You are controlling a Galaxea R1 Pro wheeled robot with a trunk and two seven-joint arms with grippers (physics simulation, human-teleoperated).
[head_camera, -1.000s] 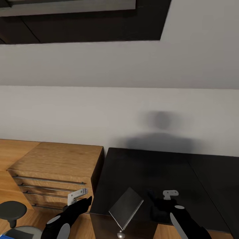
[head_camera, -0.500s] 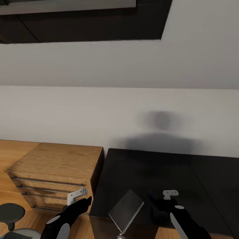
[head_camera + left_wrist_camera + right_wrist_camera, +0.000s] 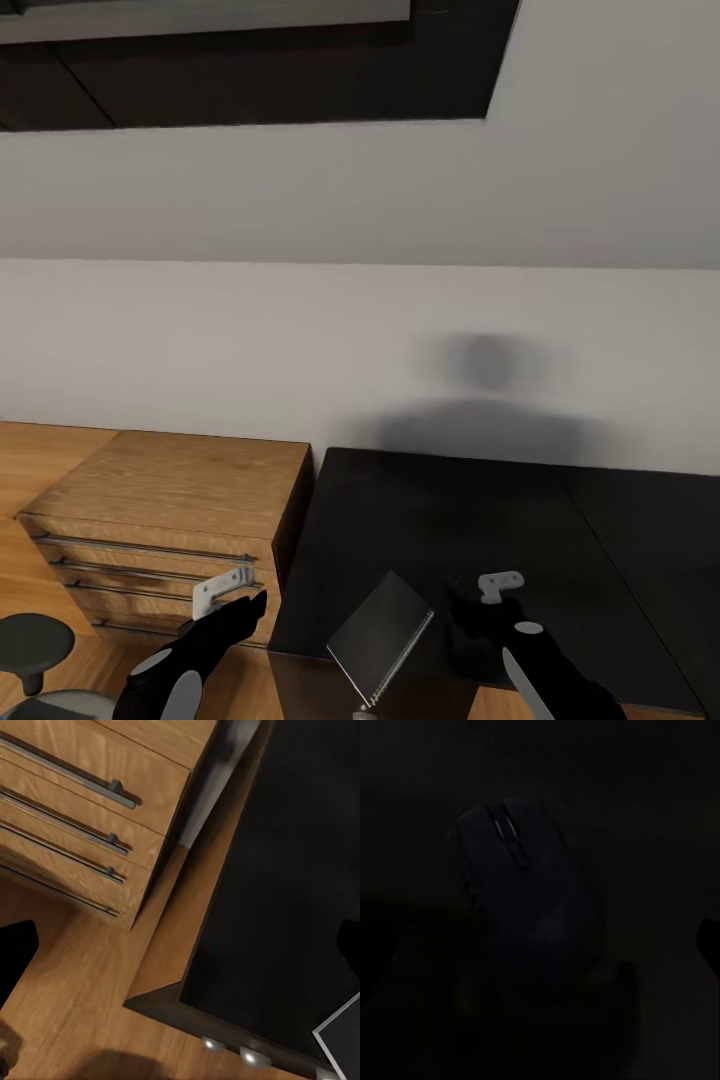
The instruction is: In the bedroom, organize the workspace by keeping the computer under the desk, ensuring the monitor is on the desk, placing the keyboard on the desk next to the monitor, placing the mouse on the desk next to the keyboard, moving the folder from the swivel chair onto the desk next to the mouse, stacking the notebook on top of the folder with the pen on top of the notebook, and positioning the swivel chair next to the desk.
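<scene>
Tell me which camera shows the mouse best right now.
The right wrist view: the mouse sits centred and close, though dark against the desk. In the head view the right gripper hangs over that spot, so I can't make it out there.

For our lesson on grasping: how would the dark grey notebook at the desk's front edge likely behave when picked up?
The notebook looks thin and flat, so probably light but hard to pinch from above. On the glossy desk it may slide when pushed. Lying at the front edge, it could tip off.

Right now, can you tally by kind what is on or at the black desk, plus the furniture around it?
Notebook: 1
Mouse: 1
Desk: 1
Wooden drawer unit: 1
Swivel chair: 1
Total: 5
</scene>
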